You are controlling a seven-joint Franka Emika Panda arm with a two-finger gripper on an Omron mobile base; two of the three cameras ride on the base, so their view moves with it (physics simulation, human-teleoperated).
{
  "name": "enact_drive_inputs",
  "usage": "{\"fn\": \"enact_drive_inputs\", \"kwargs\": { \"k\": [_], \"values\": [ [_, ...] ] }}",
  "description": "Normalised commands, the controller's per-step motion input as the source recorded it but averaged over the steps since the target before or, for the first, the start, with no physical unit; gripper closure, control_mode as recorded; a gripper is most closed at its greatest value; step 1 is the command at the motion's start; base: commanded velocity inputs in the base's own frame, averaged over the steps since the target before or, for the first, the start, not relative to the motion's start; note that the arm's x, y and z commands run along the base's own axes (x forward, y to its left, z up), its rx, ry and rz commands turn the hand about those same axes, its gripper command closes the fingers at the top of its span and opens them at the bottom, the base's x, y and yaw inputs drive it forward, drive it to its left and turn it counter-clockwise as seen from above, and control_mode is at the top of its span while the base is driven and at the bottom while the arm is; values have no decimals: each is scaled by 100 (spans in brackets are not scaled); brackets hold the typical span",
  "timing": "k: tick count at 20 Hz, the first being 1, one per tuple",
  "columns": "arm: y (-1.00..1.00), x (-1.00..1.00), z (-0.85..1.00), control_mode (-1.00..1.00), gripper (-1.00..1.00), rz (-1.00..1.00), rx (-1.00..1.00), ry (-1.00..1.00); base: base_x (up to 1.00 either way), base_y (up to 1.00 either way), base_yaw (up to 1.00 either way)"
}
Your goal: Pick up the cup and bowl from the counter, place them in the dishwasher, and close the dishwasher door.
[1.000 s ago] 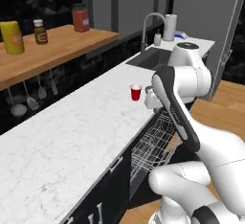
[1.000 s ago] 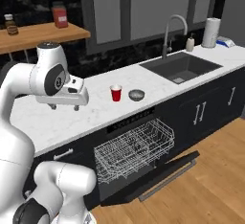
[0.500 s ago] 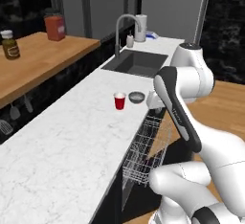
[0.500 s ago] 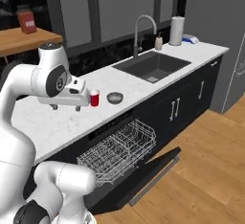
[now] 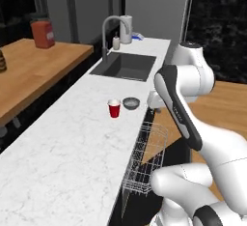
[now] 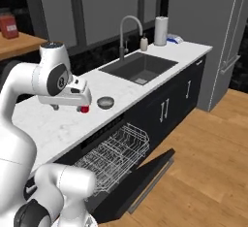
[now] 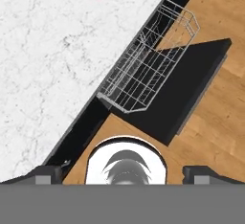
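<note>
Two task items, the small red tapered party cup (image 5: 114, 108) and the small round grey stone-coloured bowl (image 5: 130, 103), stood upright just beside each other on the white marble-patterned desk (image 5: 62, 148), near its front edge and on the near side of the dark sink (image 5: 124, 66). Over the last second the whole scene had slid across both base views: the base had driven along the desk, not the things. That had brought the cup and bowl closer to the arm, so I judge the approach nearly done and the first pick not yet begun.

The cup's long axis ran vertical, mouth up; the bowl also faced up.

From the right base view, the fingers (image 6: 69, 108) seemed to overlap the cup, but they hung off the desk's front edge, well short of it, spread fully wide and holding nothing. Below the desk edge the white wire basket rack (image 6: 112, 156) of the dishwasher was pulled out over the flat black dishwasher door (image 6: 138, 182), which lay folded down and open.
</note>
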Motion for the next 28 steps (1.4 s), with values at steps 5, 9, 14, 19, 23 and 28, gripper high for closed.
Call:
{"fn": "enact_drive_inputs", "kwargs": {
  "k": [5,9,14,19,23,28],
  "values": [
    [0,0,0,100,-100,0,0,0,39,27,-30],
    [0,0,0,100,-100,0,0,0,48,40,-19],
    [6,31,0,-100,-100,-10,3,0,19,10,-8],
    [13,91,-19,-100,-100,-16,7,0,0,0,0],
    [0,95,-51,-100,-100,-8,14,0,0,0,0],
    [0,87,-69,-100,-100,0,13,0,0,0,0]
  ]
}}
